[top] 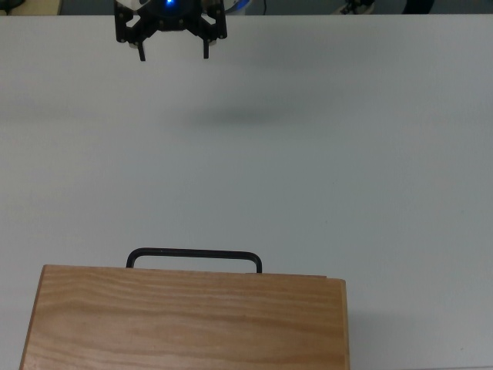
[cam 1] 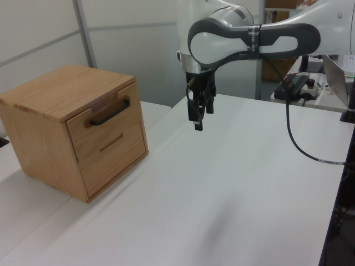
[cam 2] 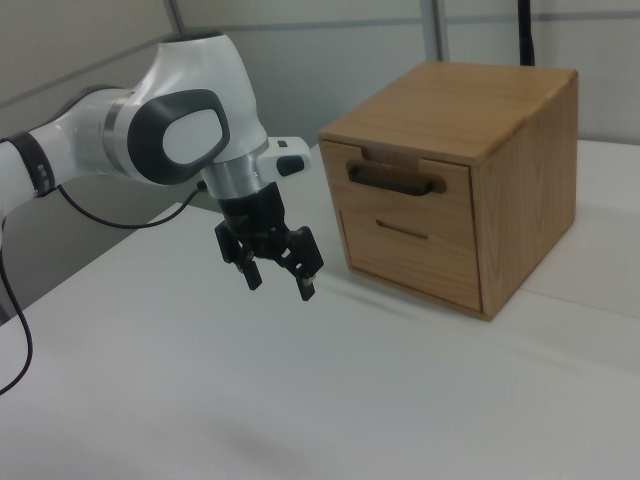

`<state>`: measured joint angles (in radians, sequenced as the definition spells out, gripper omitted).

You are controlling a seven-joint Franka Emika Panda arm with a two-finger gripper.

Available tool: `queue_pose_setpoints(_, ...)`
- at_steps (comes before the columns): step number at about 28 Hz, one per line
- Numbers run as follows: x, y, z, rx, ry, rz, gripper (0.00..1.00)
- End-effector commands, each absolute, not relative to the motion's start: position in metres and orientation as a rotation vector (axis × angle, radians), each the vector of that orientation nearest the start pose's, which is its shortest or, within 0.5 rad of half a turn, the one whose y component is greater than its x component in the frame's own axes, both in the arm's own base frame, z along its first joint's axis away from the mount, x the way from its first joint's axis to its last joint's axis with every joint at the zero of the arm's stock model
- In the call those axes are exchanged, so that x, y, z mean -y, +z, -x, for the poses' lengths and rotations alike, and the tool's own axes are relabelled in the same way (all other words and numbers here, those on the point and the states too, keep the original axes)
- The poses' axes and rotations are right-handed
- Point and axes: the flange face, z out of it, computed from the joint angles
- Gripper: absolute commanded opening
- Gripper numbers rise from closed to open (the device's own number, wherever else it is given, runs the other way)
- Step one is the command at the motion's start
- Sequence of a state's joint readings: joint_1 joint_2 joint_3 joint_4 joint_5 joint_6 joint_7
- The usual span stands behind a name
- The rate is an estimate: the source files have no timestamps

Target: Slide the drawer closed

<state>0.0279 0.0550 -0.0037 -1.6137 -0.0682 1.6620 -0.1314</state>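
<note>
The end effector (cam 2: 280, 283) hung above the white bench (cam 1: 233, 188) with its fingers spread apart and nothing between them. It was well apart from the wooden cabinet (cam 2: 520, 170). The drawer (cam 2: 405, 190) sat in the upper part of the cabinet front, its front panel flush with the cabinet. Its black bar handle (top: 193, 255) faced the end effector in the top view.

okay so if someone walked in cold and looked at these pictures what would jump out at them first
Probably the light wooden cabinet standing alone on the white table, at the left view's left, with the drawer and its black bar handle in the upper front. Next, the white robot arm reaching in, its black hand open, empty, hanging above the bare tabletop, well apart from the cabinet.
</note>
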Motion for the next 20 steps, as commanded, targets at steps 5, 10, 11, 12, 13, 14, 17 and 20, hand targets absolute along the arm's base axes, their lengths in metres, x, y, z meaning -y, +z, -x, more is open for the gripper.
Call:
queue_pose_setpoints(5,0.0011,0.581,-0.5721,0.131,0.034,3.186,1.0)
queue_pose_setpoints(10,0.0034,0.5825,-0.5712,0.113,0.031,3.165,1.0)
queue_pose_setpoints(11,0.0041,0.5824,-0.571,0.11,0.033,3.164,1.0)
queue_pose_setpoints(12,0.0041,0.5817,-0.5715,0.11,0.033,3.164,1.0)
queue_pose_setpoints(13,0.005,0.5817,-0.5715,0.108,0.033,3.164,1.0)
queue_pose_setpoints(14,0.005,0.5817,-0.5715,0.108,0.033,3.164,1.0)
queue_pose_setpoints(17,0.005,0.5855,-0.5733,0.108,0.021,3.164,1.0)
queue_pose_setpoints(20,0.005,0.5874,-0.5746,0.107,0.014,3.164,1.0)
